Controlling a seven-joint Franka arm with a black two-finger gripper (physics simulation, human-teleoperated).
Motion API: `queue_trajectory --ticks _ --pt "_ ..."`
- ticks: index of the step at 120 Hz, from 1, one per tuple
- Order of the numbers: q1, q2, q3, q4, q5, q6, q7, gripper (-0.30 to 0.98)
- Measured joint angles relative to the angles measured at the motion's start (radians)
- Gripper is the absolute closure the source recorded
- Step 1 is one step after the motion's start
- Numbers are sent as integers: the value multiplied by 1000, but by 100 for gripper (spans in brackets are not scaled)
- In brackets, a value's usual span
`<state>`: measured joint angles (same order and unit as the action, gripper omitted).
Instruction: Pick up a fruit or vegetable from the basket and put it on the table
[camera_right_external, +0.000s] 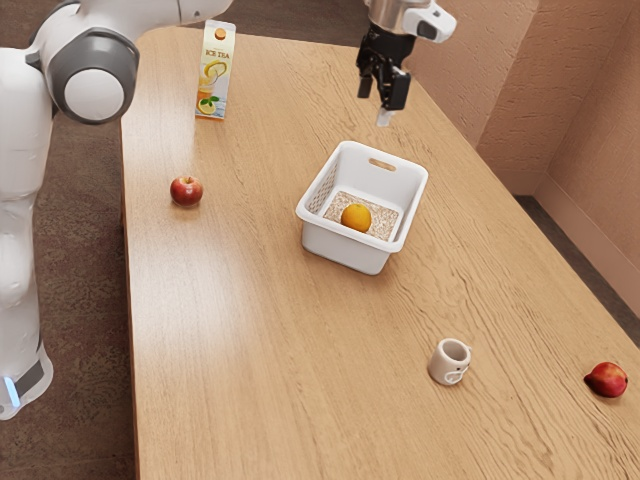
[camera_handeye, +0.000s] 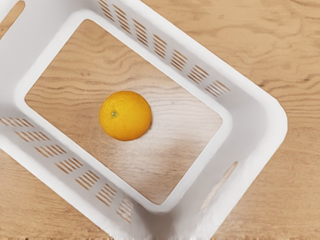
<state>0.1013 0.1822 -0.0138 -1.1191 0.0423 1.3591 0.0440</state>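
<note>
"Position, please: where is the orange (camera_handeye: 125, 115) to be found?"

"Inside the basket (camera_handeye: 254, 116), near the middle of its floor. Nothing else is seen lying in there."

"And from the gripper (camera_right_external: 383, 88)?"

"Downward. The gripper is held high above the basket, so the orange must be reached by a descent between the walls. How much sideways correction is needed cannot be told exactly."

"Is anything being gripped?"

"Nothing. Its two fingers are seen parted, with empty space between them."

"Which way should they be lined up?"

"No long axis is offered by the orange; it is nearly round. The basket's long axis should be heeded instead. More room is left between the fruit and the basket's end walls than between the fruit and its long sides, so the fingers would best be set toward the two ends."

"And the danger?"

"The basket's rim could be struck on the way down if the gripper were poorly centred, or the orange could be rolled against a wall of the basket."

"Where might it be put afterwards?"

"On the worktop (camera_right_external: 245, 290), beside the basket, on the side toward the apple (camera_right_external: 186, 191). A lift well clear of the basket's rim would be called for beforehand."
</note>
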Motion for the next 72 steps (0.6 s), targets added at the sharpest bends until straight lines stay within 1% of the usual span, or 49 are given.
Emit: queue_trajectory --ticks 27,39,53,63,72 --pt "3 -3 0 2 -2 -25 16 0" --pt "44 -80 1 53 -42 -32 23 0" --pt "84 -181 -28 98 -64 -56 31 0" --pt "103 -190 -50 96 -70 -73 52 0" --pt "98 -166 -53 90 -62 -85 72 0"
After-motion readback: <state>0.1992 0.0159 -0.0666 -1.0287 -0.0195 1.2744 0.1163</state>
